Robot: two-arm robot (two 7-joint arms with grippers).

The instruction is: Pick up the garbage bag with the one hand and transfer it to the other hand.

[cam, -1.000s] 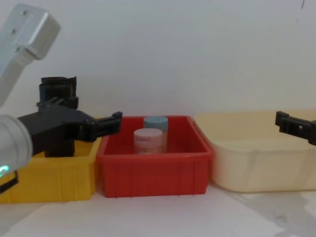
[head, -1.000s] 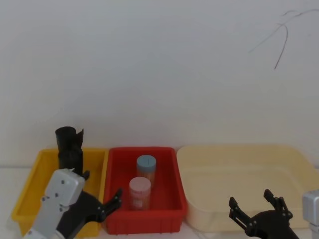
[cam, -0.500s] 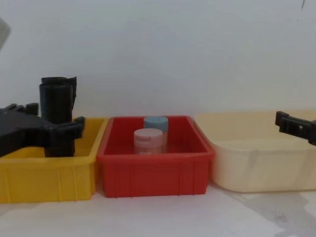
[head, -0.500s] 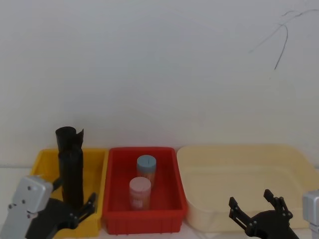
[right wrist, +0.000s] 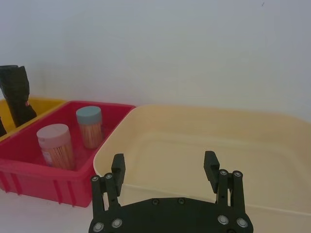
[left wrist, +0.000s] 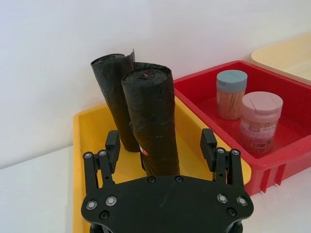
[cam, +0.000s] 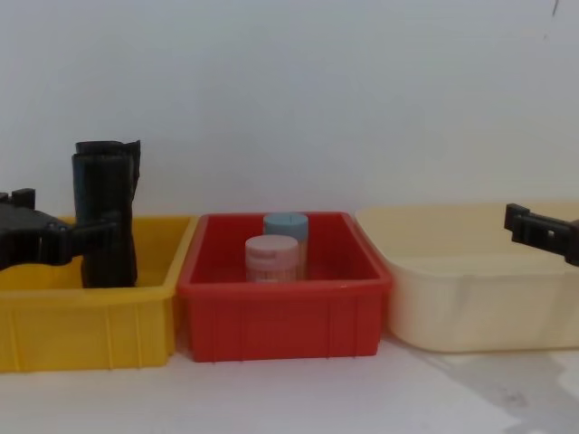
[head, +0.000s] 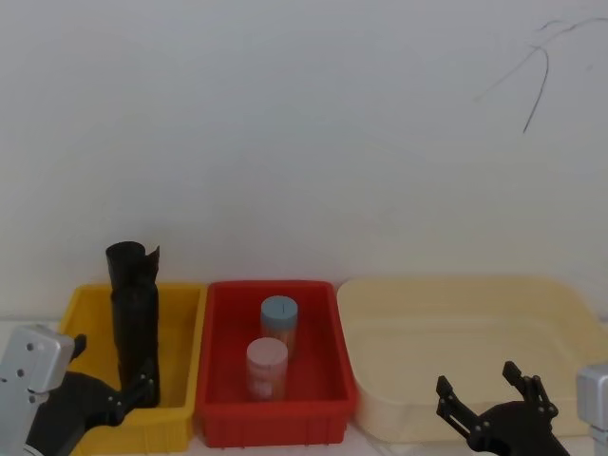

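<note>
Left gripper [left wrist: 161,141] has swung back to just in front of yellow bin [left wrist: 92,131], jaws spread, empty. Garbage bag [left wrist: 151,111] upright inside bin, lined up between them: grasp likely next. Right gripper [right wrist: 164,162] idle, spread, far right of bin.

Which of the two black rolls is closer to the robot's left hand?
The straight, flat-topped garbage bag, standing in the yellow bin right before the open left gripper. The roll with the ragged flap stands behind it.
</note>
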